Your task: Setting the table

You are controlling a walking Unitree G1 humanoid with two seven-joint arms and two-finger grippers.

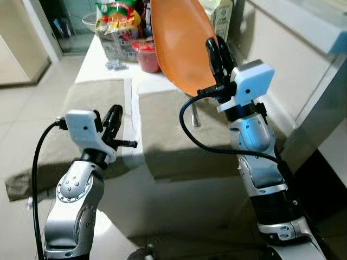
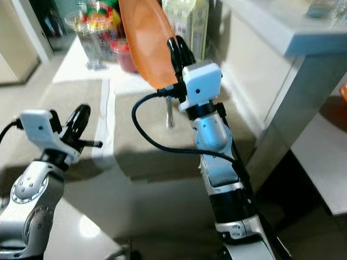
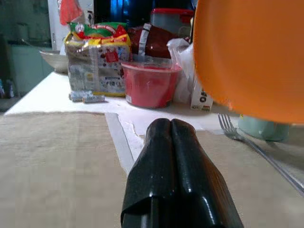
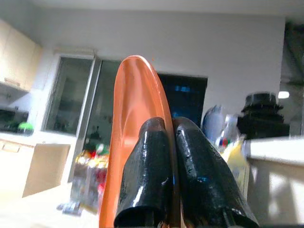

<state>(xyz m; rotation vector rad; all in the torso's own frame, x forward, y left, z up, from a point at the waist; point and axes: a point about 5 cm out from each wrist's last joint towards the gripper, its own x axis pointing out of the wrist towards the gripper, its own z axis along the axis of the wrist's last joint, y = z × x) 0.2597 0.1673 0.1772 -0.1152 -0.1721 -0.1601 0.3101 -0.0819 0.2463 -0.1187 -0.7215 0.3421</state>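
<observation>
The right hand [image 1: 214, 51] pinches the rim of an orange plate [image 1: 179, 43], holding it on edge in the air above the beige placemat [image 1: 179, 135] where a fork [image 3: 256, 147] lies. The plate looks stiff, light and smooth, so it may slip; a rim grip suits it. The left hand [image 1: 113, 120] hovers low, fingers pressed together, over the tabletop [image 1: 103, 59].

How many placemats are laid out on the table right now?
2. One beige cloth placemat lies ahead of the left pincer; the other beige placemat lies under the orange plate held by the right pincer. Clutter beyond could hide more.
</observation>
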